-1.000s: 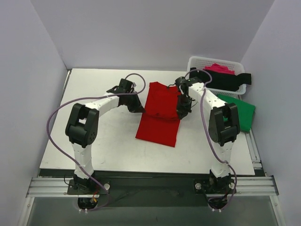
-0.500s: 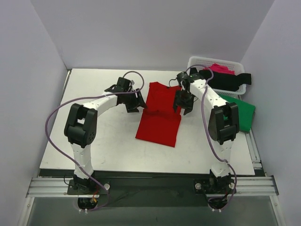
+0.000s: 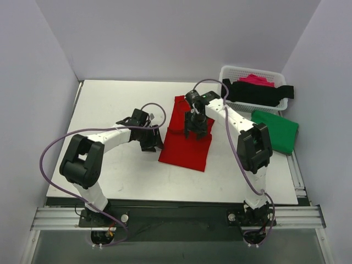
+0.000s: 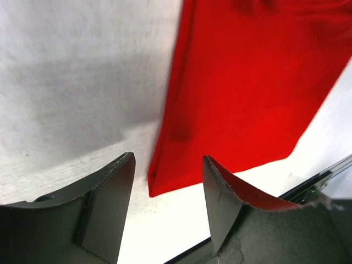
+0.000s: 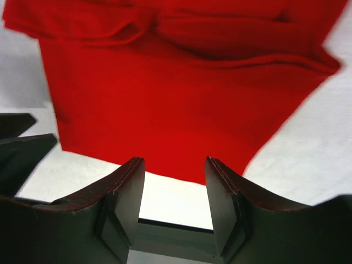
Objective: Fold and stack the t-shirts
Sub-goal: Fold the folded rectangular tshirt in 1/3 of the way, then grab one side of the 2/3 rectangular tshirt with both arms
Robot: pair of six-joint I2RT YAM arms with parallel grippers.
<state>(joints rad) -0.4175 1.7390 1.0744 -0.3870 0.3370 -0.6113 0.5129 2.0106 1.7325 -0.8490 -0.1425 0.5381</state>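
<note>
The red t-shirt (image 3: 186, 140) is being let go, and the newly opened, empty left gripper (image 4: 168, 187) and right gripper (image 5: 175, 187) are being repositioned for its next fold.

A white desk (image 3: 110, 165) with a matte top sits in a booth of plain pale lilac-grey walls (image 3: 165, 38), one at the back and one slanting in on each side. A silver metal rail (image 3: 176, 217) runs along the desk's near edge. The light is even and throws only soft shadows.
</note>
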